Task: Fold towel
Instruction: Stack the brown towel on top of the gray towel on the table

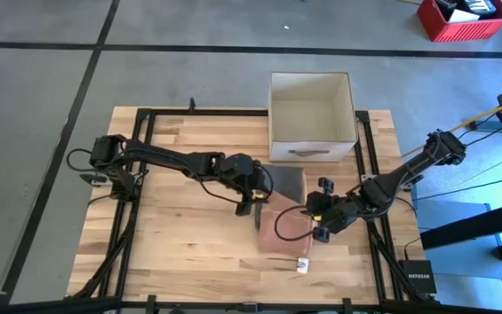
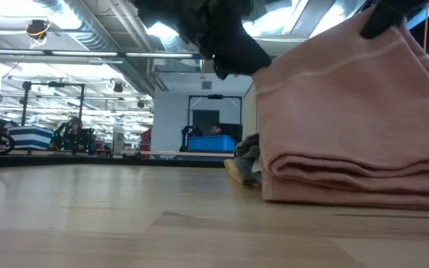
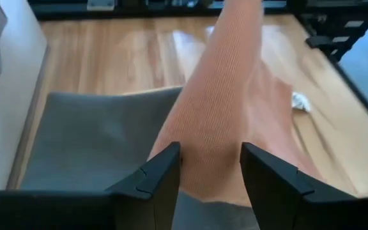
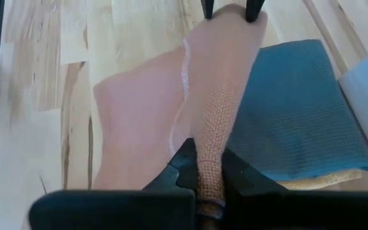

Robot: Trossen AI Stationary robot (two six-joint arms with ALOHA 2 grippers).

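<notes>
High view: the pink towel point(image 1: 284, 228) lies on the wooden surface point(image 1: 172, 235) in front of the white box point(image 1: 312, 118), partly over a grey cloth point(image 1: 286, 180); the left end effector point(image 1: 257, 199) is part open around the towel's far left corner, and the right end effector point(image 1: 319, 218) pinches the edge on its own side; both sit at the towel, about equally near, one at each end of the lifted edge.

Low view: the towel point(image 2: 348, 119) rises in a slope above stacked folds resting on the surface point(image 2: 125, 223); the lifted edge runs up to dark arm parts at the top, so the fold is partly raised.

Left wrist view: the left fingers point(image 3: 158, 179) are close around a taut band of towel point(image 3: 222, 108); it stretches straight away from them towards the other arm, above the grey cloth point(image 3: 94, 140).

Right wrist view: the right fingers point(image 4: 187, 163) are pressed on a bunched towel edge point(image 4: 219, 96); the cloth runs ahead to the far fingers; the long axis lies between the two, so I judge the coming move carries this edge across towards the near side.
</notes>
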